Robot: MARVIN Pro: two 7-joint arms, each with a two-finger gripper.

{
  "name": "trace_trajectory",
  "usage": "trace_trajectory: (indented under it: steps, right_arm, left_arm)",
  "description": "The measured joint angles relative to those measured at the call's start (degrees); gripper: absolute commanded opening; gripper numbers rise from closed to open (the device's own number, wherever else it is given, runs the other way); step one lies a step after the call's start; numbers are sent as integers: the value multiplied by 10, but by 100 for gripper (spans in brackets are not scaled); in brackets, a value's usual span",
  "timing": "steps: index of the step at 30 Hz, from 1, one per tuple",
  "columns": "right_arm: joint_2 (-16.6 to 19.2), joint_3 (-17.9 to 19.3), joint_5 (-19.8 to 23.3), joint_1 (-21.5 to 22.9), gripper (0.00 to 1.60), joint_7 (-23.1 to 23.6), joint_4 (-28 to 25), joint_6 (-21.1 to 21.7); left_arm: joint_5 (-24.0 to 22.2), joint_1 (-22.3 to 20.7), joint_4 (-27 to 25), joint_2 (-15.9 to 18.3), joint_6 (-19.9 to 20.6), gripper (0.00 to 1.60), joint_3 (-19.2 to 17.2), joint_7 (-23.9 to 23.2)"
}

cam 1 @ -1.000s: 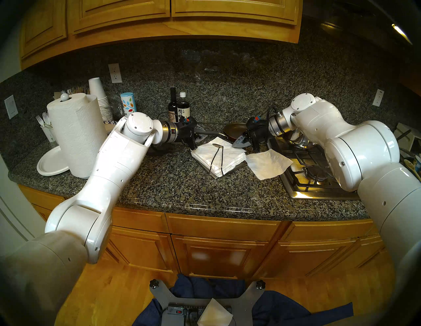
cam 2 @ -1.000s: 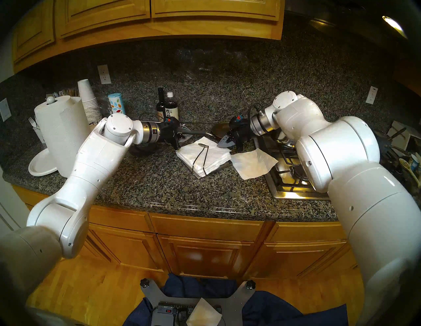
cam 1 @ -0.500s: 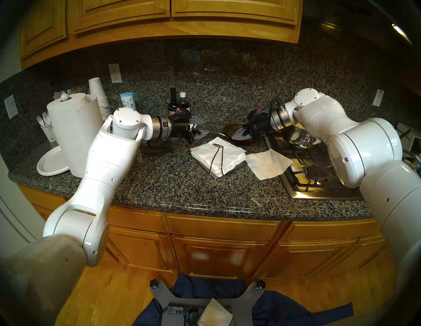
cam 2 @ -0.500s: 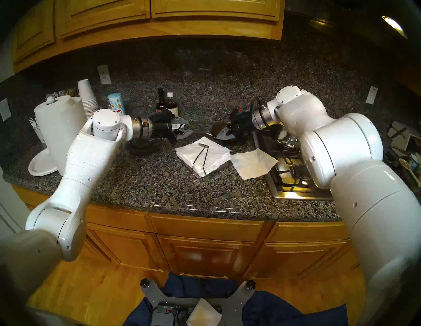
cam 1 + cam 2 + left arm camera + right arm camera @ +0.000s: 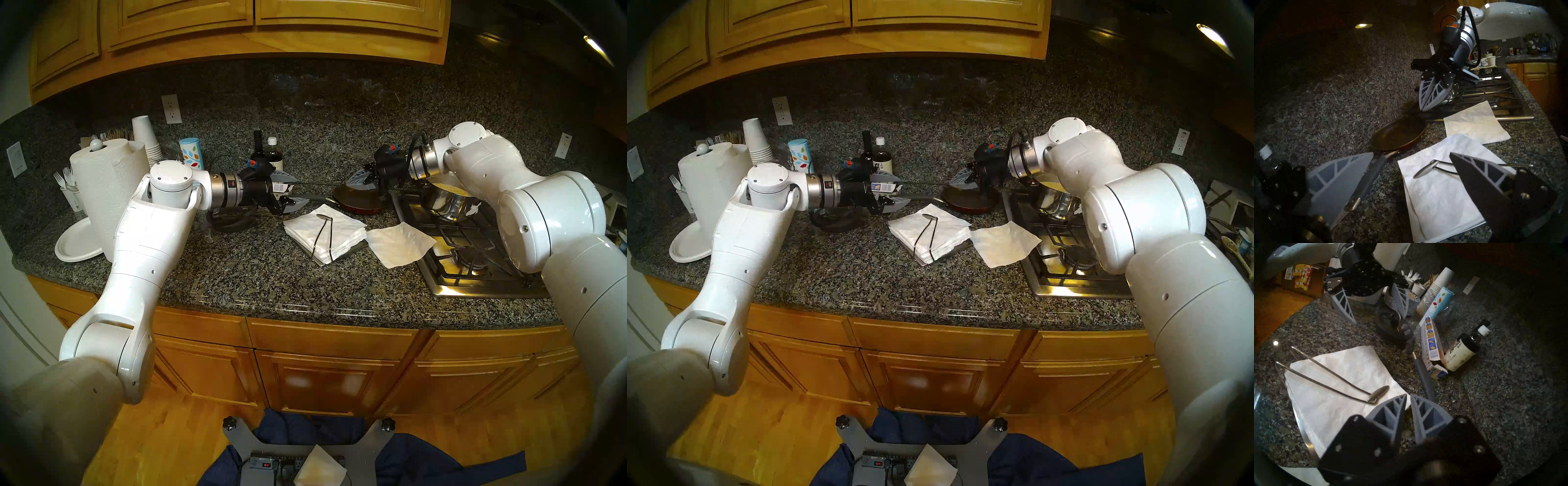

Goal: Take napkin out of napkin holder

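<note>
The napkin point(image 5: 400, 244) point(image 5: 1005, 246) point(image 5: 1474, 123) lies flat on the granite counter, its right corner over the stove edge. Just left of it sits the napkin holder point(image 5: 359, 245) point(image 5: 963, 246) point(image 5: 1474, 225) point(image 5: 1306, 441), a grey tray with a thick white stack under its wire arm and oval pad point(image 5: 321, 216) point(image 5: 1378, 393). My left gripper point(image 5: 300, 190) point(image 5: 903, 191) point(image 5: 1412, 153) hovers wide open and empty behind the stack's left corner. My right gripper point(image 5: 356, 178) point(image 5: 957, 178) point(image 5: 1408, 394) hangs above the pan, fingers only a narrow slit apart, holding nothing.
A red frying pan point(image 5: 359, 202) with a long grey handle lies behind the holder. A steel pot point(image 5: 448, 200) stands on the gas stove point(image 5: 475, 268) at right. Bottles point(image 5: 268, 157), a paper towel roll point(image 5: 108, 197), stacked cups and a paper plate point(image 5: 76, 244) crowd the left.
Both arms rose and drew back from the holder, left to the left, right up and to the right. The left gripper opened wide; the right parted slightly. Napkin and holder stayed put.
</note>
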Motion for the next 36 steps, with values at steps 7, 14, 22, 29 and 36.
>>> trace_trajectory:
  steps: [7, 14, 22, 29, 36]
  right_arm:
    - [6, 9, 6, 0, 97, -11, 1, -12]
    - [9, 15, 9, -1, 97, -22, 2, -23]
    - [10, 20, 10, -3, 97, -33, 2, -34]
    - [10, 22, 11, -5, 97, -41, 3, -41]
    - [11, 23, 11, -6, 97, -48, 4, -49]
  left_arm:
    - [-12, 16, -19, 1, 16, 160, -16, -9]
    - [-20, 32, -37, -2, 29, 160, -30, -14]
    - [-24, 45, -55, -6, 43, 160, -42, -14]
    - [-24, 54, -66, -9, 52, 160, -50, -8]
    - [-24, 62, -77, -13, 61, 160, -56, -2]
